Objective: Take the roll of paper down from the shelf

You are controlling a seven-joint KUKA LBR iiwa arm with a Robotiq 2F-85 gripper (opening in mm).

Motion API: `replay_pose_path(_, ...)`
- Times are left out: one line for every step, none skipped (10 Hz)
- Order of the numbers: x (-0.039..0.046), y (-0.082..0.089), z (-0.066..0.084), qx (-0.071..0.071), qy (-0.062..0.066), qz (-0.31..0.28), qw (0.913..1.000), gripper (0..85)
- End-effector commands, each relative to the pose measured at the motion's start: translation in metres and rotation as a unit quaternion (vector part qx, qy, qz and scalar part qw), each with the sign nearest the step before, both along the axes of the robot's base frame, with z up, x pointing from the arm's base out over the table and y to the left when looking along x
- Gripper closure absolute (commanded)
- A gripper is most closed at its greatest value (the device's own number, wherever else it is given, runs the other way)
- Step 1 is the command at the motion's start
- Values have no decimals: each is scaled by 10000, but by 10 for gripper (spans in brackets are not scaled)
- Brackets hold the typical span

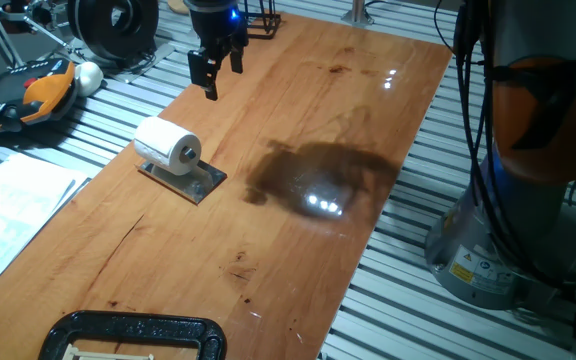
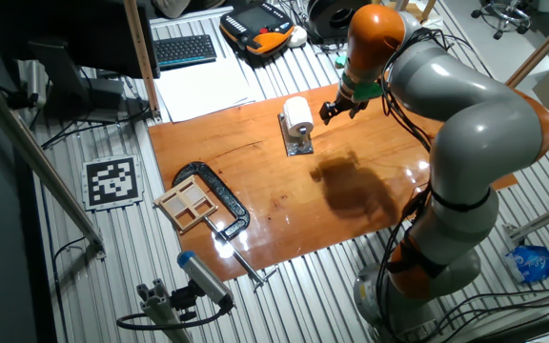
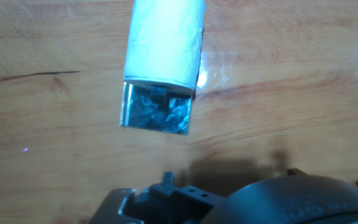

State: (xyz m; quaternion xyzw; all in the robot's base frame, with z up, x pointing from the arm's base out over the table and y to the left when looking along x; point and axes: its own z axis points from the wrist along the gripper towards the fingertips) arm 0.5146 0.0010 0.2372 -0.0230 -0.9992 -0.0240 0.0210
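Resting on the shelf on the counter was the roll of paper | gripper held above, apart, empty | risk judged: roll nudged off by off-centre approach.

Roll of paper lying on the shelf, near desk left edge. Gripper above desk, behind roll, apart. Clamp at front edge.

Wooden tabletop (glossy) over ribbed metal workbench
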Motion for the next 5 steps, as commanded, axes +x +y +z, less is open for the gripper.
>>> replay_pose_path(-3, 5, 10, 255, -24, -1586, 9870, 340)
replay_pose_path(-3, 5, 10, 255, -24, -1586, 9870, 340)
replay_pose_path(-2, 5, 13, 240, -27, -1586, 9870, 340)
replay_pose_path(-2, 6, 16, 240, -27, -1586, 9870, 340)
replay_pose_path(2, 7, 19, 240, -27, -1586, 9870, 340)
